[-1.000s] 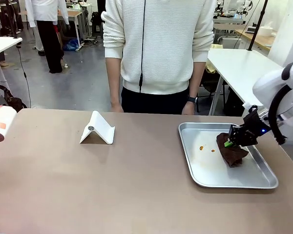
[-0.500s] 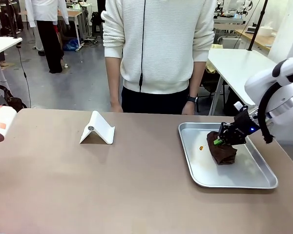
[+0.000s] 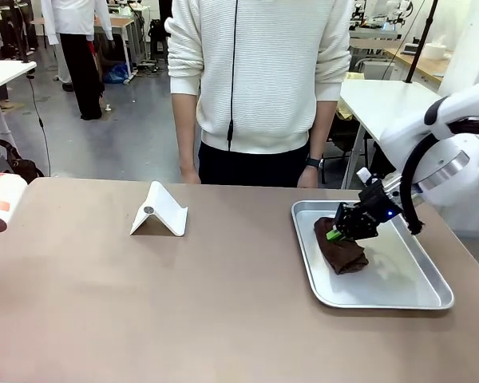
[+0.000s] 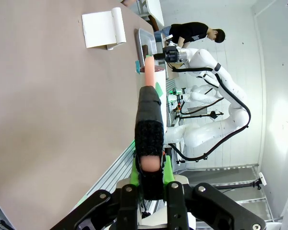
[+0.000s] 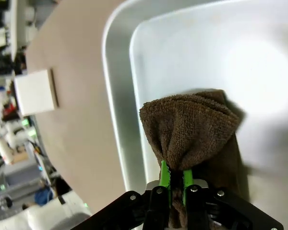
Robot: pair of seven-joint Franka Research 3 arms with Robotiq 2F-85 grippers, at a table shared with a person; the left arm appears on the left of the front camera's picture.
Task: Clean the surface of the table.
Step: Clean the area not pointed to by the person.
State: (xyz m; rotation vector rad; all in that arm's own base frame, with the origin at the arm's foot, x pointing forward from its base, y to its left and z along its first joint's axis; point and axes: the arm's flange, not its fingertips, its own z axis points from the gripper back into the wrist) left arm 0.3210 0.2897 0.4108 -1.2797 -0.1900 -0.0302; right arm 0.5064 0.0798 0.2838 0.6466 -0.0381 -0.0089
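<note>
At far left, the left gripper (image 4: 150,168) is clamped on a black-and-pink handle (image 4: 149,120). The wide brown table (image 3: 144,303) spans the foreground, with a white folded stand (image 3: 160,211) on it. On its right side, the right gripper (image 3: 333,233), pinching a brown cloth (image 3: 341,254), has dragged it leftward across the silver tray (image 3: 403,275) — the orange specks are now covered, so wiping seems under way. A person in white (image 3: 259,80) stands beyond, in a busy lab with white tables (image 3: 391,100).

White right arm (image 3: 463,108), black right pincer (image 3: 333,233), green pads (image 5: 163,173), black cable (image 3: 405,183)
</note>
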